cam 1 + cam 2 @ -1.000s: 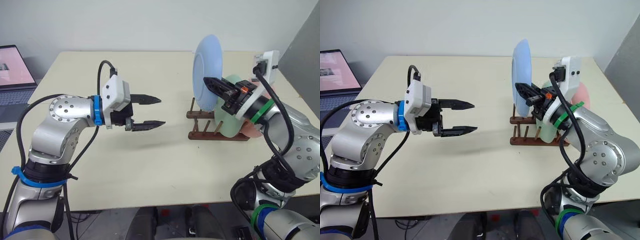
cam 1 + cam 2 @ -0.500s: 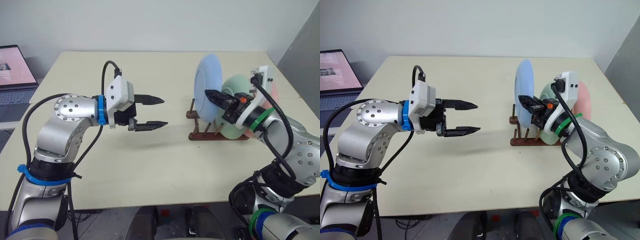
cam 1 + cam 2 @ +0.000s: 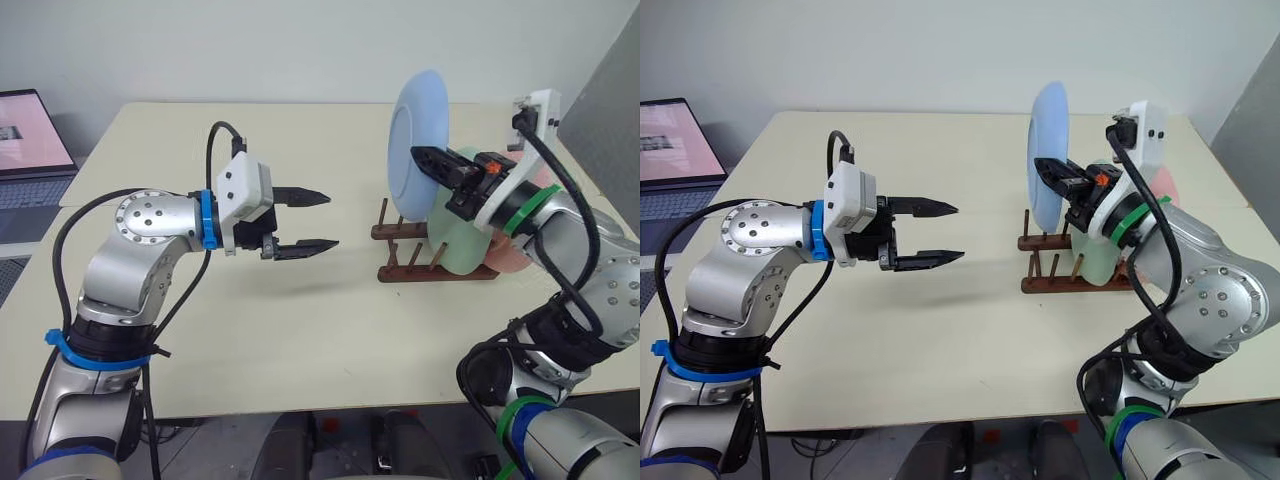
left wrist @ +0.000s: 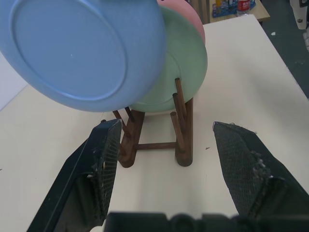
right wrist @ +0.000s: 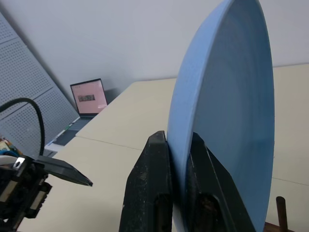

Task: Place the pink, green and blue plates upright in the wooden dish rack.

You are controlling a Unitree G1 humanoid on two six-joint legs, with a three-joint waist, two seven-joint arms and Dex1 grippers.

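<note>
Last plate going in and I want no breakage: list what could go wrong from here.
1. The right gripper pinches the blue plate only at its rim, above the wooden dish rack; it could pivot or slip.
2. The green plate already stands close behind, so lowering may knock it or the pink plate.
3. The plate may land on a peg rather than in a slot and tip the rack.

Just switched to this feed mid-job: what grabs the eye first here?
The blue plate, held upright on edge above the wooden dish rack at the table's right side, pinched at its rim by the right gripper. Behind it the green plate and pink plate stand in the rack. The left gripper hangs open over mid-table, pointing toward the rack.
</note>
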